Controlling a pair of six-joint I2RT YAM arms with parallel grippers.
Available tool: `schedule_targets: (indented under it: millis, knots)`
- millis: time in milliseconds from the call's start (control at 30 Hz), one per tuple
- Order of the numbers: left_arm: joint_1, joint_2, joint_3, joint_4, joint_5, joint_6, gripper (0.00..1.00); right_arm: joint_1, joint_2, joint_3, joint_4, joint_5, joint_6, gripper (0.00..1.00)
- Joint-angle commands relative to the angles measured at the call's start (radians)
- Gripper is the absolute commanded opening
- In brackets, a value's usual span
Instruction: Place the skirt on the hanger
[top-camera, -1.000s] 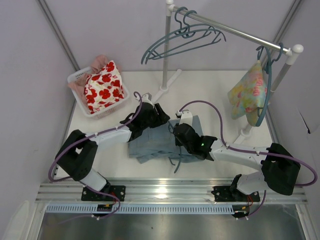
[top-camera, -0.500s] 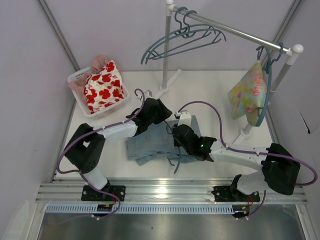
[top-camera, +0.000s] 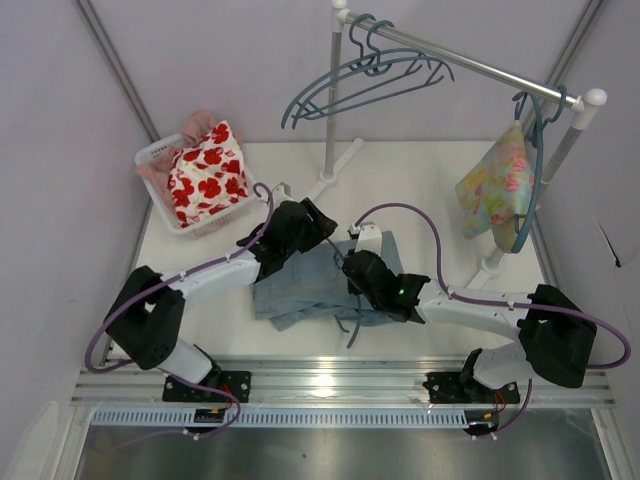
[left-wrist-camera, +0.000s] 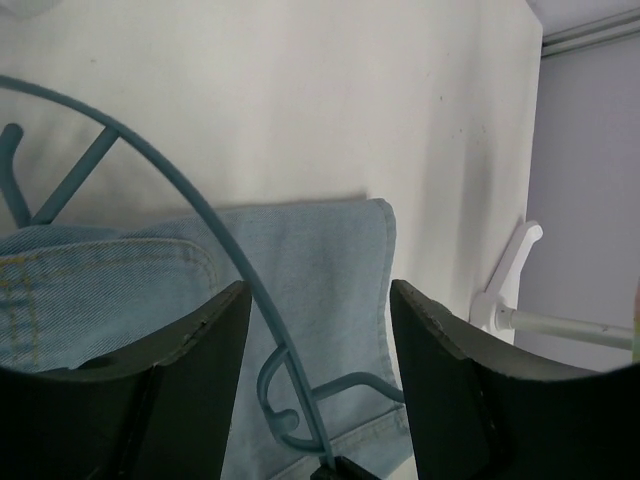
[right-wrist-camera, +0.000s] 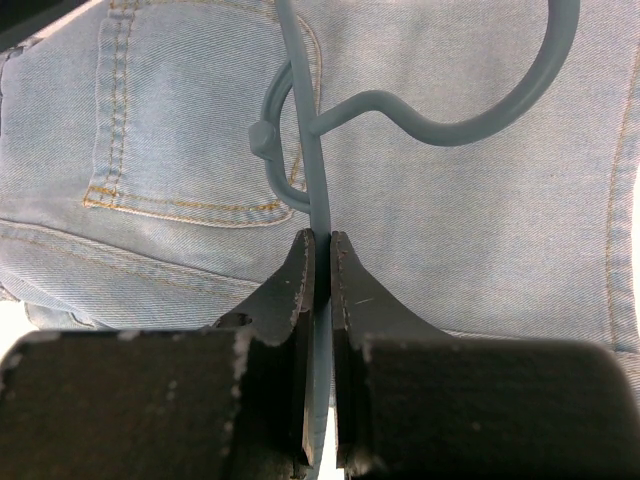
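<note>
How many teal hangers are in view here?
4. Two empty hangers on the rail, left end; a third hanger holding the floral garment, right end; the held hanger on the skirt, pinched by the right gripper. Overlap may hide more.

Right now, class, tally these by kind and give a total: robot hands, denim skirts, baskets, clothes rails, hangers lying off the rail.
Robot hands: 2 (left hand, right hand)
Denim skirt: 1
Basket: 1
Clothes rail: 1
Hanger off the rail: 1
Total: 6
</note>
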Motion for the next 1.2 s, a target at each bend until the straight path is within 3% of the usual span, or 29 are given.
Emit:
schedule_targets:
  millis: [0, 500, 667, 833, 900, 1167]
  knots:
    - [-0.004, -0.03, -0.034, 0.002, -0.029, -0.067, 0.64, 0.002, -0.026, 0.035, 0.071, 0.046, 0.025, 0.0]
    - [-0.021, 0.151, 0.073, 0.066, 0.014, -0.15, 0.57, 0.022, -0.061, 0.029, 0.124, 0.008, 0.0, 0.0]
    - [-0.021, 0.185, 0.042, 0.208, 0.044, -0.158, 0.43, 0.025, -0.055, 0.027, 0.129, -0.009, -0.004, 0.0]
    - [-0.021, 0.211, -0.025, 0.429, 0.091, -0.156, 0.13, 0.018, -0.053, 0.032, 0.098, -0.054, 0.022, 0.0]
    - [-0.021, 0.211, -0.065, 0.495, 0.106, -0.145, 0.09, -0.007, -0.075, 0.021, 0.089, -0.112, 0.049, 0.04]
    - [-0.012, 0.205, -0.142, 0.712, 0.169, -0.142, 0.05, -0.062, -0.233, -0.101, 0.115, -0.248, 0.048, 0.39]
